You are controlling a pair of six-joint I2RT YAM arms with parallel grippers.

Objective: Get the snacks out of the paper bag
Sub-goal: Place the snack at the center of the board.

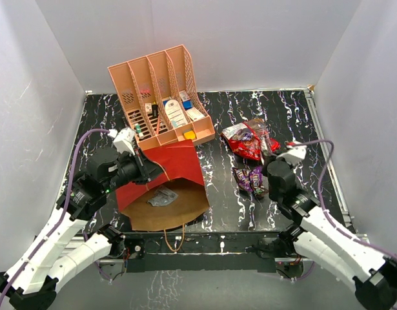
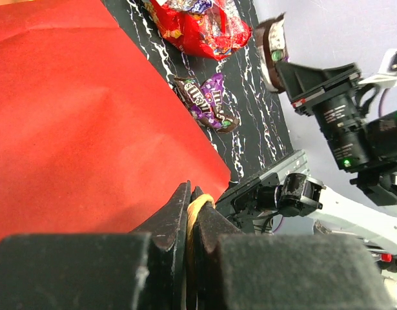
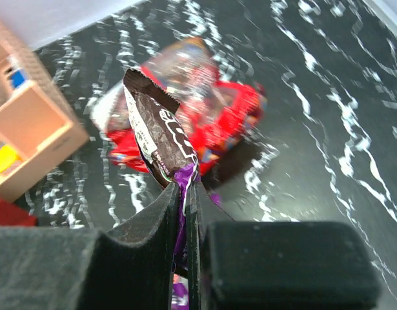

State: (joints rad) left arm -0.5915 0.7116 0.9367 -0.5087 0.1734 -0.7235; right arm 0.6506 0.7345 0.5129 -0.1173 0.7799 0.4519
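Since the small dark brown crinkly candy packet is light, limp and slick-skinned, a flat sealed edge is the place to take it. The right claw has it that way, clenched on its lower end with the rest standing above the fingertips, over the black white-veined counter near the shiny red foil snack bag. The left claw is clamped on the thin tan cord handle of the tall red paper bag. The bag is tipped on its side, its brown kraft mouth open towards the near edge. Its paper looks thin and apt to crease, so the cord seems a fair anchor. A silvery crumpled wrapper lies inside the mouth, well apart from the right claw. It looks featherlight and likely to skid, so I judge a pinch on a raised fold safest. Two purple and brown candy packs lie on the counter beside the right claw.
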